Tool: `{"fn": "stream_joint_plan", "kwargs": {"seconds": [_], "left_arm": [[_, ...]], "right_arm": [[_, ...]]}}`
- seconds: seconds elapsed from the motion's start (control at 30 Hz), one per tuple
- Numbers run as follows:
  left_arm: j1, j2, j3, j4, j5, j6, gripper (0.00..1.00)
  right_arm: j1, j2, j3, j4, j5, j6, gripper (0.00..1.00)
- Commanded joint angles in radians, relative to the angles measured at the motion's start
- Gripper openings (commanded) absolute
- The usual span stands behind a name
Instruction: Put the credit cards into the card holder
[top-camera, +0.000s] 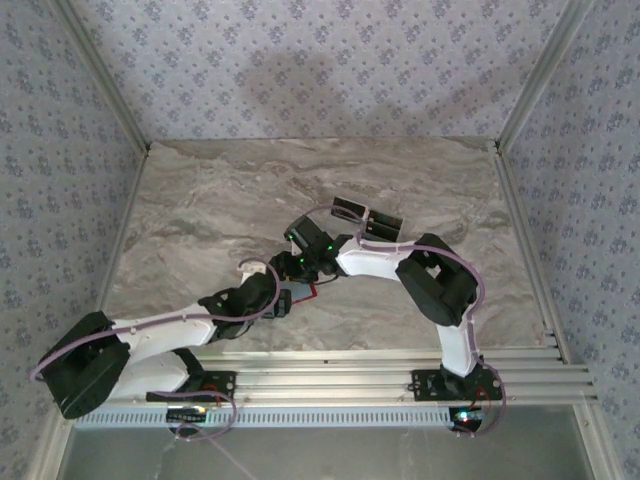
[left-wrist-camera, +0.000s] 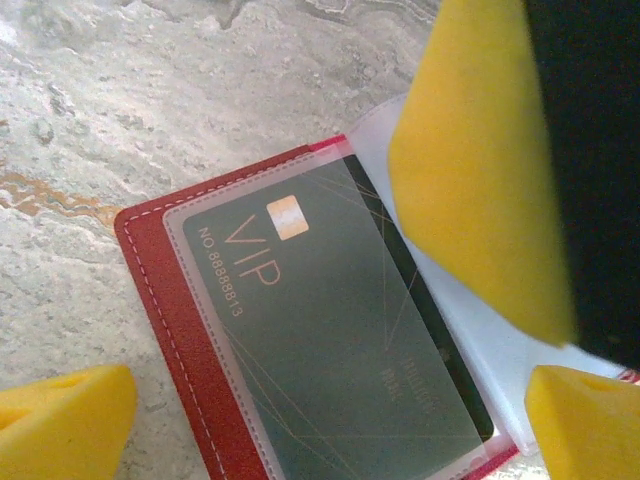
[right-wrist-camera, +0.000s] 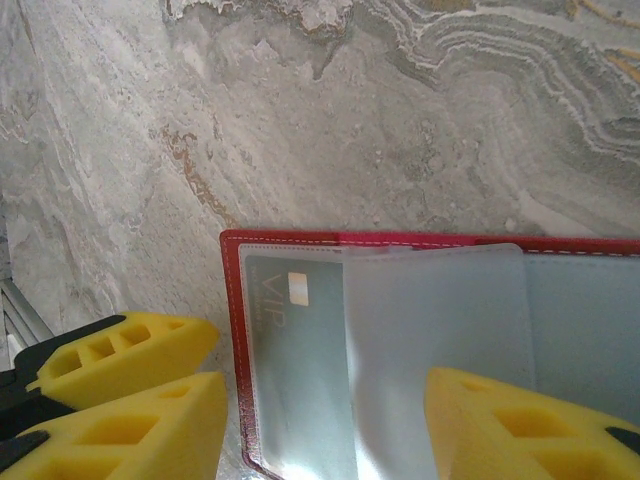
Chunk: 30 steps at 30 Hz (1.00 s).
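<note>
Open card holder (left-wrist-camera: 170, 330) flat on the desk (left-wrist-camera: 150, 100), one card (left-wrist-camera: 330, 340) pocketed. Risk: the loose sleeve (right-wrist-camera: 430, 310) springs shut, or the holder slides, if pressure slips. The left hand (left-wrist-camera: 325, 420) is wide open, straddling the holder, gripping nothing; the right hand (right-wrist-camera: 325, 430) is half open, seemingly pressing on the sleeve

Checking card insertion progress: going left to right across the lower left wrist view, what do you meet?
Yellow fingertip → card holder, its red border → VIP credit card → clear sleeve page → second yellow fingertip.
</note>
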<state>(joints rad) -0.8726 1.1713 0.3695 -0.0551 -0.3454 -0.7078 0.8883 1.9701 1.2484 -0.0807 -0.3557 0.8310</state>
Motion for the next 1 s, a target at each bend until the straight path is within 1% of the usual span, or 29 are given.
{"fn": "stream_joint_plan", "kwargs": {"seconds": [0.0, 0.33, 0.57, 0.77, 0.97], "left_arm": [[-0.004, 0.024, 0.011, 0.014, -0.019, -0.004, 1.0], [-0.004, 0.033, -0.01, 0.013, -0.023, -0.026, 1.0], [-0.003, 0.031, -0.015, 0.016, -0.025, -0.029, 1.0], [-0.003, 0.025, -0.021, 0.017, -0.024, -0.032, 1.0], [-0.003, 0.024, -0.02, 0.016, -0.023, -0.029, 1.0]], "right_arm": [[0.005, 0.02, 0.022, -0.018, -0.014, 0.006, 0.57], [-0.014, -0.026, 0.02, -0.034, -0.005, -0.015, 0.57], [-0.041, -0.095, -0.011, -0.096, 0.062, -0.072, 0.57], [-0.044, -0.089, -0.047, -0.085, 0.064, -0.069, 0.57], [-0.037, -0.058, -0.047, -0.071, 0.057, -0.061, 0.57]]}}
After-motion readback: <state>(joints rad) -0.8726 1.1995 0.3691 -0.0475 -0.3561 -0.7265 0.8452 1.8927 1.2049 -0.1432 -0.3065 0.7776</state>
